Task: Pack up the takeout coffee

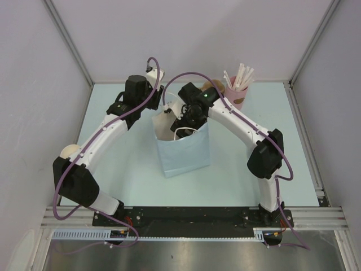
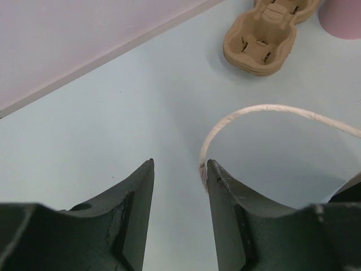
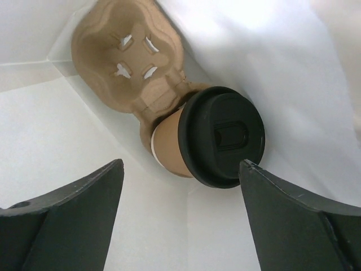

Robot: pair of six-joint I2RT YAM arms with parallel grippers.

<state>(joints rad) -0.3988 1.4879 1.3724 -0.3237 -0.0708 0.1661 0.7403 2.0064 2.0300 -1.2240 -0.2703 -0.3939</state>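
Inside the pale blue bag (image 3: 56, 141), takeout coffee (image 3: 220, 138) against a cardboard carrier (image 3: 121, 56), just beyond the wide-open right end effector (image 3: 181, 164).

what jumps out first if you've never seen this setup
A pale blue paper bag stands mid-table, with the left arm beside it and the right arm reaching into its mouth. Inside it, the takeout coffee with its black lid sits tilted in a cardboard carrier, below the open right gripper. A pink cup of white straws stands at the back right.
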